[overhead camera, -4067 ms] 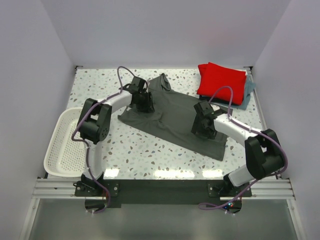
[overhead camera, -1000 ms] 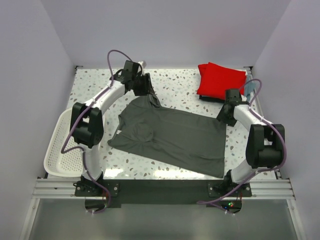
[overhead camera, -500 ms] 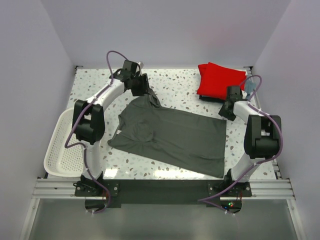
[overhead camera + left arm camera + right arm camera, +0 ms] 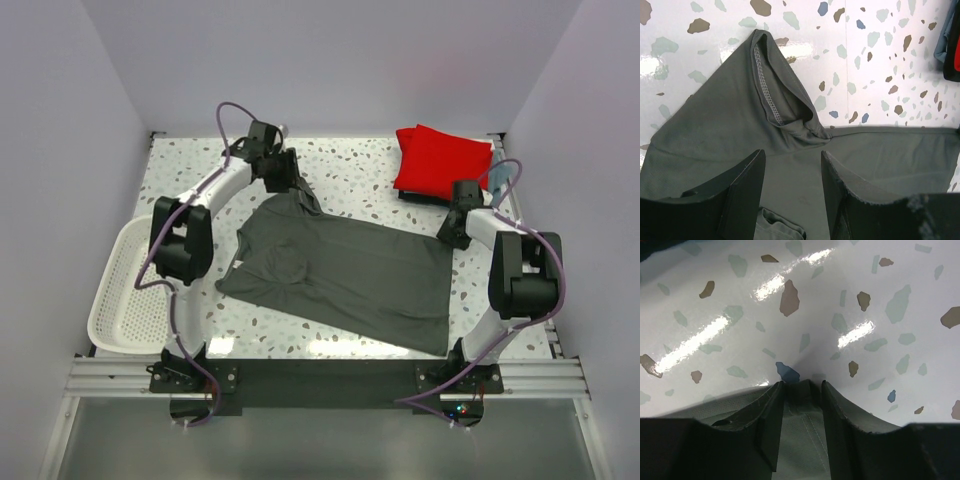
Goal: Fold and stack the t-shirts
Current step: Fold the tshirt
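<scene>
Nearby, white basket left of grey shirt (red shirt far right).

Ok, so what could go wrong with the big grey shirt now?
The right fingers sit around only the very corner of the dark grey shirt, so it may slip out when pulled. The sleeve ahead of the left fingers is curled over itself, so the fold could come out lumpy. The red shirt lies close behind the right arm, which might bump it.
</scene>
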Robot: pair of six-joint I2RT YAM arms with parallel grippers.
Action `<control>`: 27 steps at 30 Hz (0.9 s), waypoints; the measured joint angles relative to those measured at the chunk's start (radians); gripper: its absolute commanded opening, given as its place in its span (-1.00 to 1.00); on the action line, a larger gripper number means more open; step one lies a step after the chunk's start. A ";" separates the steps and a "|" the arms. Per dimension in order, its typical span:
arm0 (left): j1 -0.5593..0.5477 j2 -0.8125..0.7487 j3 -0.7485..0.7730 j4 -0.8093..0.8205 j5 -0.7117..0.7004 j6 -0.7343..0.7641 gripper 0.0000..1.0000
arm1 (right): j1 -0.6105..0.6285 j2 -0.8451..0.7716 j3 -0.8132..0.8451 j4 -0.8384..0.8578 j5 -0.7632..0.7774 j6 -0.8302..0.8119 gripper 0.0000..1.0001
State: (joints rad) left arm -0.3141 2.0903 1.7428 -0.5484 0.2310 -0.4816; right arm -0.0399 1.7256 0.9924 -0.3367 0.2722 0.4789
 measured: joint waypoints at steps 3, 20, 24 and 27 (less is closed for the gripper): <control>0.000 0.011 0.011 0.000 0.000 0.003 0.04 | 0.000 0.000 -0.004 0.009 -0.001 0.001 -0.28; -0.011 0.222 0.206 0.010 -0.146 -0.063 -0.04 | 0.000 -0.001 -0.005 0.016 -0.001 -0.023 -0.78; -0.012 0.266 0.246 0.019 -0.179 -0.085 -0.04 | 0.000 -0.005 -0.011 0.018 0.000 -0.027 -0.81; -0.012 0.273 0.252 0.030 -0.192 -0.103 -0.04 | 0.000 -0.006 -0.013 0.019 0.000 -0.028 -0.81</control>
State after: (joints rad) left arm -0.3260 2.3634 1.9945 -0.5182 0.0395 -0.5842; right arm -0.0399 1.7191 0.9791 -0.3180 0.2718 0.4511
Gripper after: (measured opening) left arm 0.479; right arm 0.105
